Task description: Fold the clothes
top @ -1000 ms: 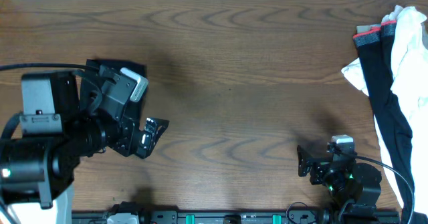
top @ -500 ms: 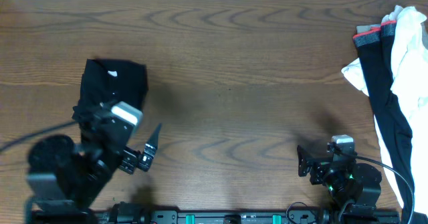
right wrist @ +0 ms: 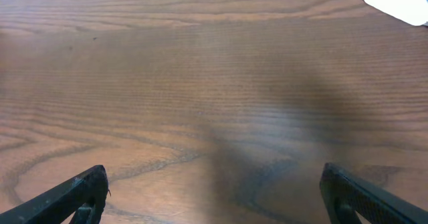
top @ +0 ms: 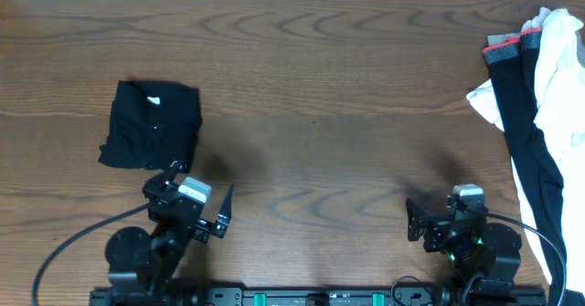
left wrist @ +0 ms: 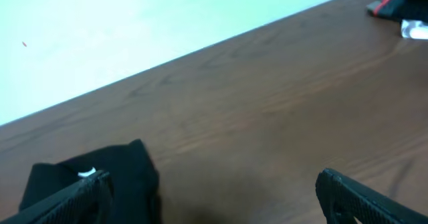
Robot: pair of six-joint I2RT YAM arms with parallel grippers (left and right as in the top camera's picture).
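The left gripper [top: 201,185] is well above the near left part of the wooden table [top: 320,96]. Its jaws stand wide apart and hold nothing. In the left wrist view, both fingertips [left wrist: 73,198] frame bare wood and the far edge of the T-shirt.

The black T-shirt [top: 151,123] lies folded into a compact, roughly rectangular bundle on the left side of the table, just beyond the left gripper and apart from it. A small white neck label [top: 154,100] shows near its far edge.

The right gripper [top: 413,220] sits near the front edge on the right side. Its jaws are likewise spread wide and empty, with only bare wood between the fingertips [right wrist: 75,194] in the right wrist view.

At the far right edge lies a black garment with a grey-and-red band [top: 526,132]. A white cloth [top: 558,59] lies against it, partly overlapping. Both lie well apart from the T-shirt.
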